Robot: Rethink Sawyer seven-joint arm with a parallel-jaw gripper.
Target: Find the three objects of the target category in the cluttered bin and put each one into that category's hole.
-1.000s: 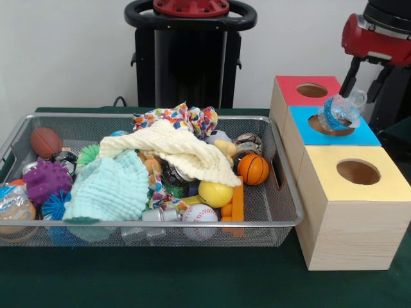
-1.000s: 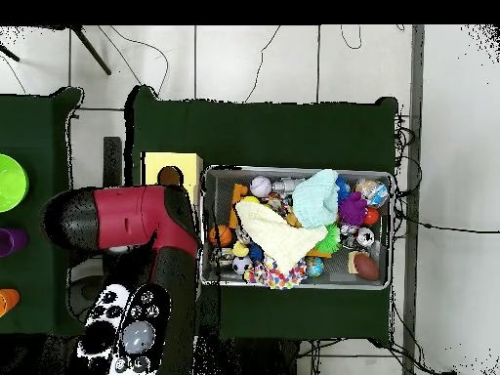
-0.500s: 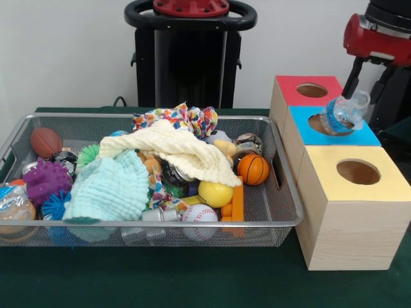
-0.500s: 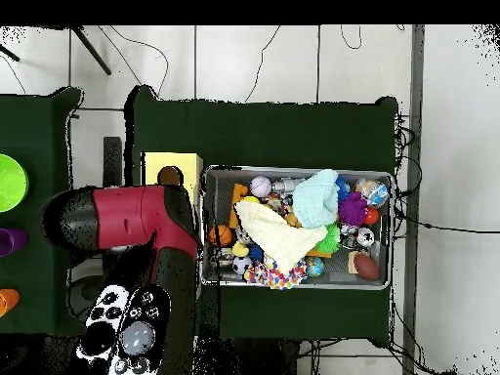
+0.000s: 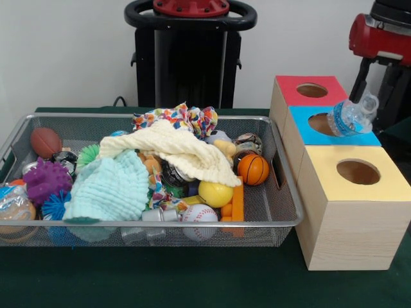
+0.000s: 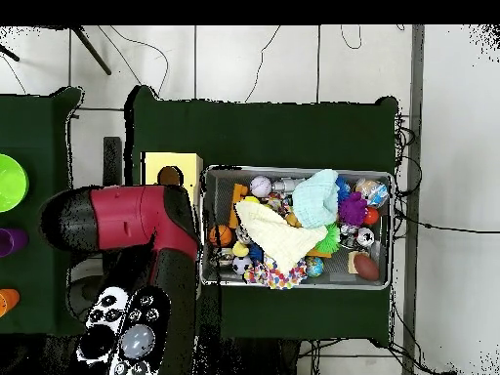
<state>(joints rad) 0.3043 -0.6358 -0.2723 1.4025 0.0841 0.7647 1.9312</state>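
A clear plastic bottle (image 5: pixel 350 117) with a blue label hangs tilted, cap up and to the right, over the right side of the blue box (image 5: pixel 334 131), just right of its hole (image 5: pixel 321 124). My gripper (image 5: pixel 366 99) comes down from the red arm (image 5: pixel 379 38) at the top right and is shut on the bottle near its cap. The red box (image 5: pixel 307 91) stands behind the blue one and the yellow box (image 5: pixel 357 173) in front, each with a round hole. In the overhead view the arm (image 6: pixel 127 220) hides the gripper, the bottle and most of the boxes.
The wire bin (image 5: pixel 282 221) left of the boxes holds cloths, several balls, a purple spiky toy (image 5: pixel 45 179) and other clutter. The overhead view shows the bin (image 6: pixel 297 171), the yellow box (image 6: pixel 172 172), and green (image 6: pixel 8 183), purple and orange items at the left edge.
The arm has moved right and slightly up, carrying the bottle from above the blue box's hole toward the box's right edge. The bin's contents have not moved.
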